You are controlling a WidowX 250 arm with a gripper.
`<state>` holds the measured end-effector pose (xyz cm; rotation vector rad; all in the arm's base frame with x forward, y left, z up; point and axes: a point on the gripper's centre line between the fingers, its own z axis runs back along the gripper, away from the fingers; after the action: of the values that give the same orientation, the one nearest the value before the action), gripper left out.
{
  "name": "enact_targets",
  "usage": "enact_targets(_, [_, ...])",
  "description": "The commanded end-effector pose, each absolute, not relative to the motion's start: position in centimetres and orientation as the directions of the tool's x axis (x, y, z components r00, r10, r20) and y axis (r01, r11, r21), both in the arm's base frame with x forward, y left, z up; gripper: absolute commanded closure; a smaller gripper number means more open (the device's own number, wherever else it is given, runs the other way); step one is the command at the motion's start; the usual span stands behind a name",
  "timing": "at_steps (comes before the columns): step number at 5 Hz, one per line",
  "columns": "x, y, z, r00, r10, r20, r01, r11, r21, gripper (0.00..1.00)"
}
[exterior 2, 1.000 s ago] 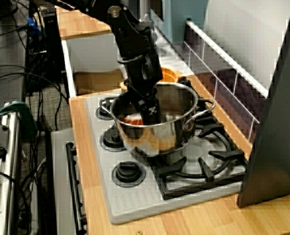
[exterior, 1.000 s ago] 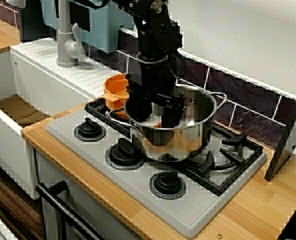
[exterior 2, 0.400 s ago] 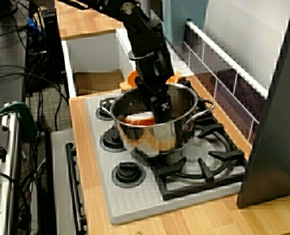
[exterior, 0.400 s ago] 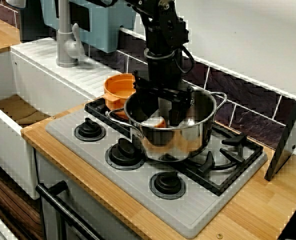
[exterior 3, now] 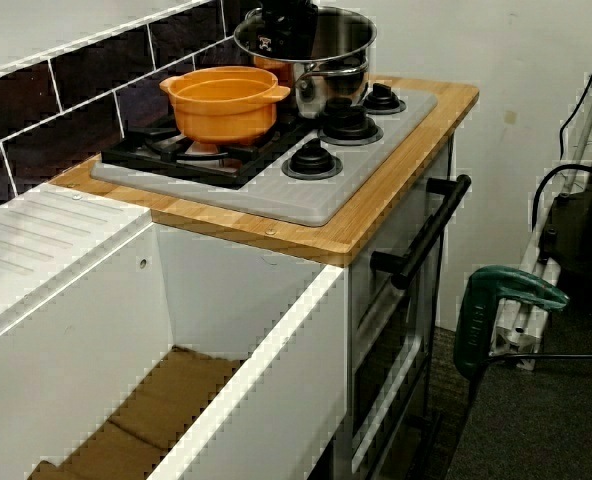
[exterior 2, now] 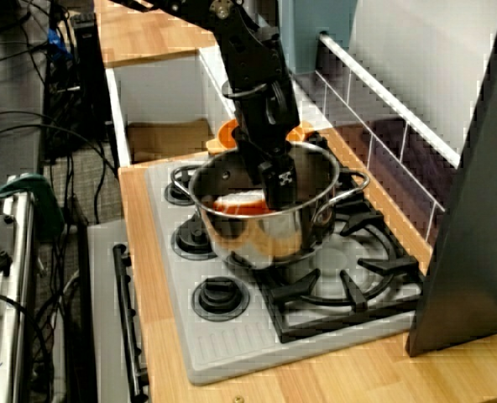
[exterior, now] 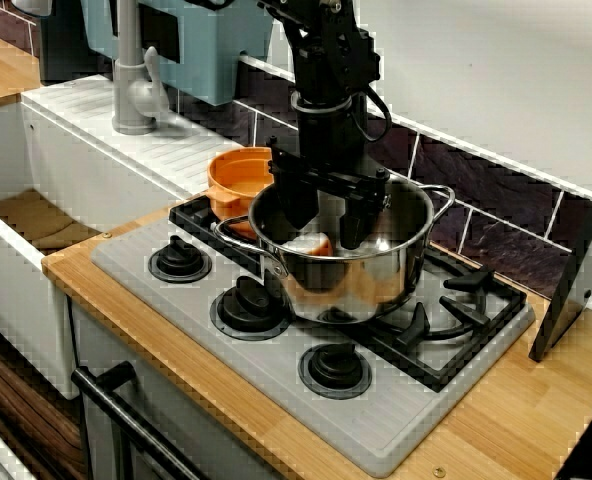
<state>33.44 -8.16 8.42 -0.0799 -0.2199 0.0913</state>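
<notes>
Front view of the stove: the hand (exterior: pixel 326 222) hangs inside the steel pot (exterior: pixel 381 272), pointing straight down from an upright wrist. Its two black fingers (exterior: pixel 354 214) are spread wide and grip nothing. Just beneath them, on the pot's floor, lies a small orange-and-white item (exterior: pixel 313 245); what it is cannot be told. It looks light and rigid, probably smooth, and best taken across its sides. The pot stands on the black grate (exterior: pixel 456 315) of the hob. An orange bowl (exterior: pixel 234 178) sits just behind, toward the sink (exterior: pixel 16 215). Wooden table (exterior: pixel 506 420) borders the hob.
</notes>
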Motion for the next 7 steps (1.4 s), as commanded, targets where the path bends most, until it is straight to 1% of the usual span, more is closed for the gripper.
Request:
enact_targets(1, [32.1, -7.8, 9.1, 0.963, 0.084, 0.256, -0.063, 0.994, -0.088, 0.0])
enact_targets(3, [31.4, -7.9, 8.4, 0.965, 0.081, 0.249, -0.06, 0.994, -0.09, 0.0])
enact_targets(5, [31.6, -7.8, 7.9, 0.964, 0.086, 0.251, -0.066, 0.994, -0.09, 0.0])
enact_targets(6, [31.9, -7.6, 7.8, 0.962, 0.099, 0.255, -0.079, 0.993, -0.089, 0.68])
enact_targets(7, [32.5, -7.3, 8.1, 0.96, 0.108, 0.259, -0.086, 0.992, -0.097, 1.0])
